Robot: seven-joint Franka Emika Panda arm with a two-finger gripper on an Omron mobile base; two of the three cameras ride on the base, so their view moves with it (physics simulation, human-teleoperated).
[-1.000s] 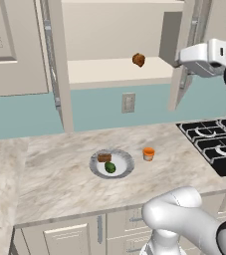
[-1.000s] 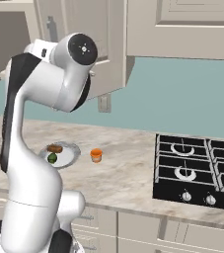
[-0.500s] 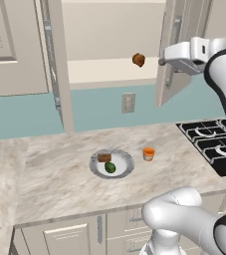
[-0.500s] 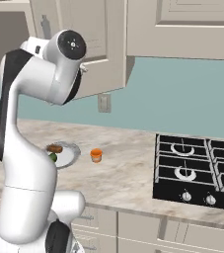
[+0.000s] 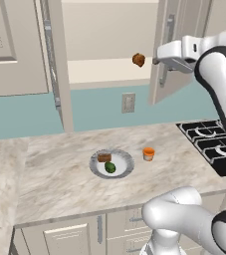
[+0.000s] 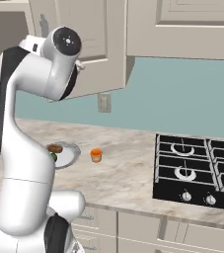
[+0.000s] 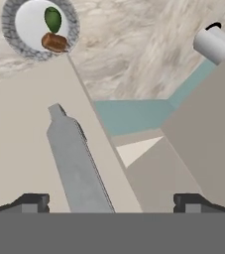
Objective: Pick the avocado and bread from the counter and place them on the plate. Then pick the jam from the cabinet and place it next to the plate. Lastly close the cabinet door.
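Jaws spread wide and empty, the gripper [image 5: 157,62] in the left base view sits at the right cabinet door [image 5: 176,47]; avocado [image 5: 110,168] and bread [image 5: 104,157] lie on the plate [image 5: 126,164], jam [image 5: 148,154] just beside it on the tabletop [image 5: 59,174]. Right base view: jam [image 6: 96,155] stands beside the plate [image 6: 70,154]. Hand view: the door's silver handle [image 7: 77,163] runs between the fingertips [image 7: 32,201], with the plate [image 7: 10,32] beyond.

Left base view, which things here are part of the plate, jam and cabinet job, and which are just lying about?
Part of the job:
- avocado and bread, on the plate
- jam, on the counter beside the plate
- cabinet, right door ajar
- gripper, open at that door's handle

Just lying about:
- brown-orange lump on the shelf
- stove
- wall outlet
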